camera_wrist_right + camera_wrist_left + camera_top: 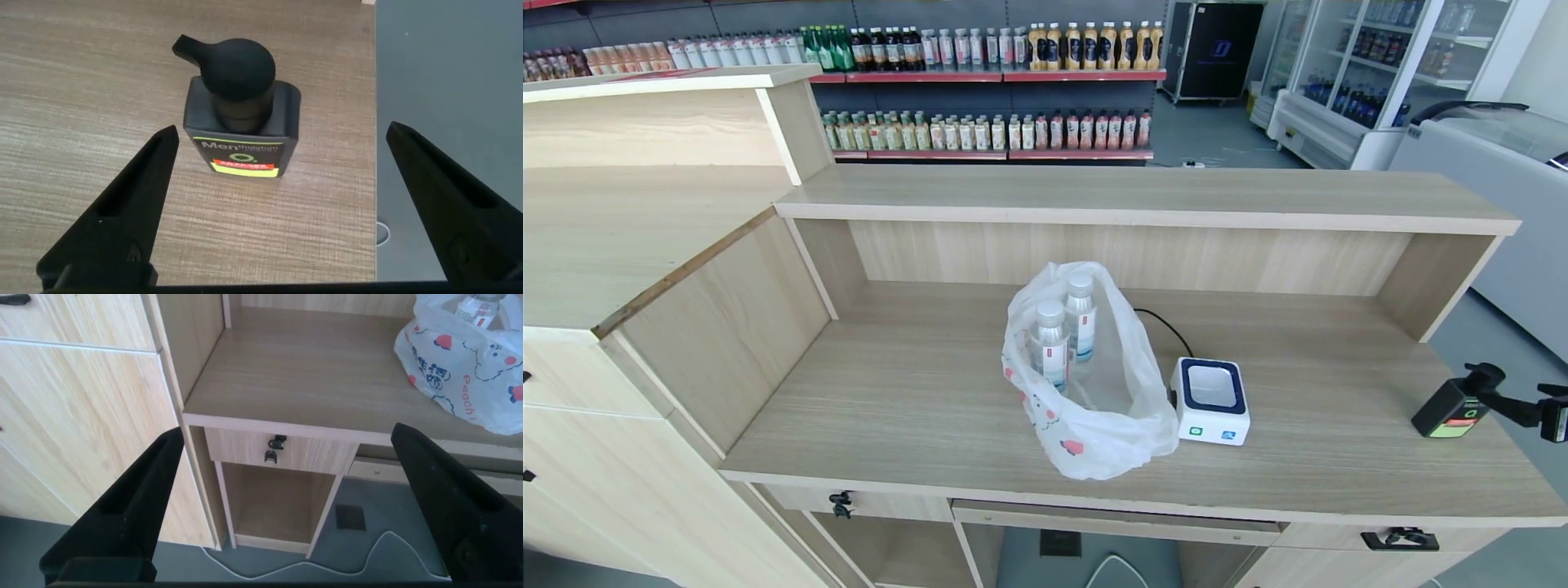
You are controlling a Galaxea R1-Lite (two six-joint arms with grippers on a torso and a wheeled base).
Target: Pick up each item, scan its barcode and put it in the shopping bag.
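Observation:
A black pump bottle (pixel 1450 408) (pixel 241 122) stands upright on the wooden counter (pixel 915 392), close to its right edge. My right gripper (pixel 1531 404) (pixel 282 135) is open and aimed at it, fingers spread wider than the bottle and not touching it. A white shopping bag (pixel 1086 408) (pixel 466 367) sits open at mid-counter with two clear bottles (pixel 1063 331) upright inside. The white barcode scanner (pixel 1210 400) rests right beside the bag. My left gripper (pixel 288 433) is open and holds nothing, higher than the counter top and in front of its left front edge.
A raised shelf (pixel 1143 200) backs the counter, and a taller wooden cabinet (pixel 645 245) walls off its left side. A drawer with a key (pixel 276 449) sits under the left front edge. The scanner's cable (pixel 1164 322) runs behind the bag.

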